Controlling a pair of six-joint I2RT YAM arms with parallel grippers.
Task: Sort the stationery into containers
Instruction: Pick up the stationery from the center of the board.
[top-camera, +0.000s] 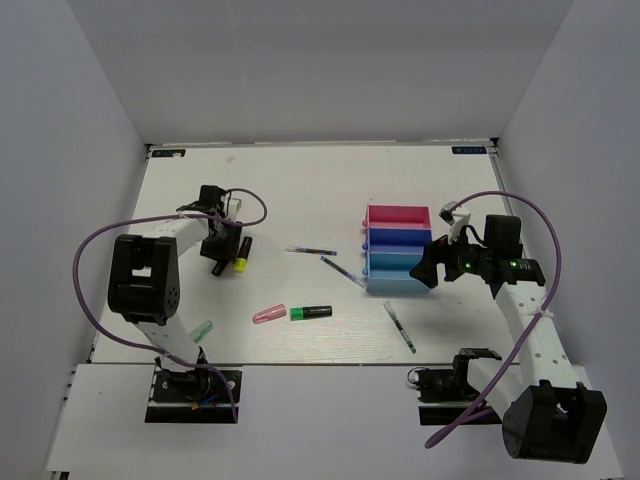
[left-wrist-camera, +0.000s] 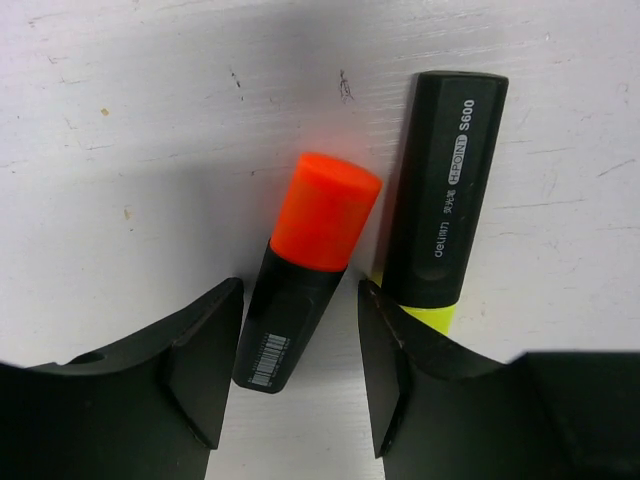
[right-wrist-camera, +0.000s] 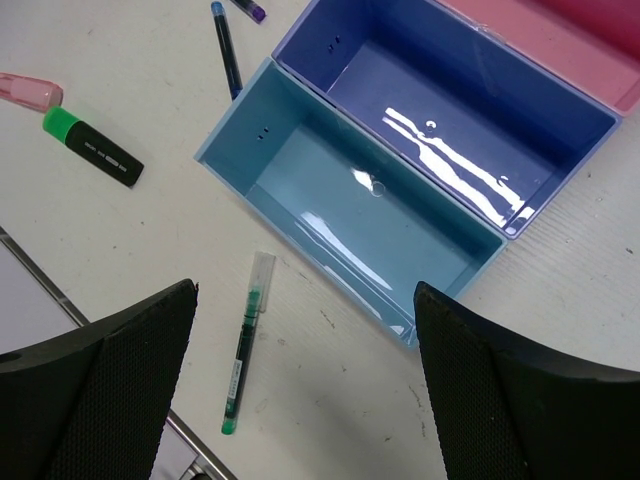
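My left gripper (top-camera: 214, 256) is open and low over the table; in its wrist view the jaws (left-wrist-camera: 300, 385) stand either side of a black highlighter with an orange cap (left-wrist-camera: 300, 275). A yellow highlighter with a black cap (left-wrist-camera: 440, 200) lies just outside the right finger. My right gripper (top-camera: 430, 268) is open and empty above the near edge of the light blue tray (right-wrist-camera: 235, 130). Beside that tray are the purple-blue tray (right-wrist-camera: 300, 40) and the pink tray (right-wrist-camera: 590, 45); all three look empty. A green pen (right-wrist-camera: 245, 345) lies under the right gripper (right-wrist-camera: 305, 390).
A pink highlighter (top-camera: 269, 313) and a green one with a black cap (top-camera: 311, 312) lie mid-table. A pale green highlighter (top-camera: 201, 331) lies near the left arm's base. Two blue-ended pens (top-camera: 310, 250) (top-camera: 343, 271) lie left of the trays. White walls surround the table.
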